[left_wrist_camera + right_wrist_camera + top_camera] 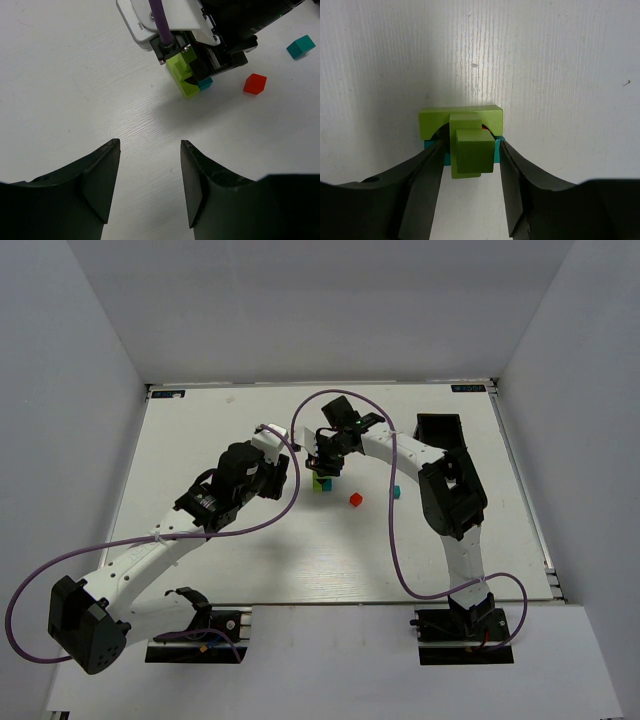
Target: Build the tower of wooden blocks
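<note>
Wood block tower (322,481) stands mid-table (220,440), directly under the right gripper (472,145). Its jaws straddle the top lime-green cube (475,149) with thin slivers of teal at each side; can't tell whether the pads actually press it. Left gripper (150,145) hangs over bare table with jaws apart and empty, the tower just ahead of it; loose red cube (255,83) and loose teal cube (300,46) lie off to the tower's side.

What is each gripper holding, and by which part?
Left gripper holds nothing. Right gripper straddles the top green cube by its sides; a firm grip cannot be told.
</note>
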You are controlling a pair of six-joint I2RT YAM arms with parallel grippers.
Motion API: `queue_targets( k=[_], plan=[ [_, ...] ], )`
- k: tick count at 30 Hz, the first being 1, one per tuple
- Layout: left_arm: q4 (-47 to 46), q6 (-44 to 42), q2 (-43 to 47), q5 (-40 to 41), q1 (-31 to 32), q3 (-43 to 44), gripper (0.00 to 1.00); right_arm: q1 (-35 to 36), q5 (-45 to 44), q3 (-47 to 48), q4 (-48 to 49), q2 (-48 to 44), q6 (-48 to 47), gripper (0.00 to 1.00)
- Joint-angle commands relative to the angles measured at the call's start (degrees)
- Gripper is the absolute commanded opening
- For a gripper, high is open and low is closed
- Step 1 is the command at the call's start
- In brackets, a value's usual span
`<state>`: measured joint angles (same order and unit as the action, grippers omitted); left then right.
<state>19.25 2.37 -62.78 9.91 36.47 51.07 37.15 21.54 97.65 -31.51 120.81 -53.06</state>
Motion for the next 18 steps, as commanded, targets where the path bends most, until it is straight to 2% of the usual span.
queue_targets(
  k=[1, 18],
  plan=[
    [-0.4, -0.3, 1.3, 0.4, -0.3, -0.2, 0.62, -0.1, 0.5, -0.2, 0.4, -3.1, -0.4, 0.53],
    [-0.4, -0.3, 1.3, 0.4, -0.3, -0.2, 0.62, -0.1, 0.8, -0.3, -0.2, -3.4, -1.7, 0.48]
  ],
)
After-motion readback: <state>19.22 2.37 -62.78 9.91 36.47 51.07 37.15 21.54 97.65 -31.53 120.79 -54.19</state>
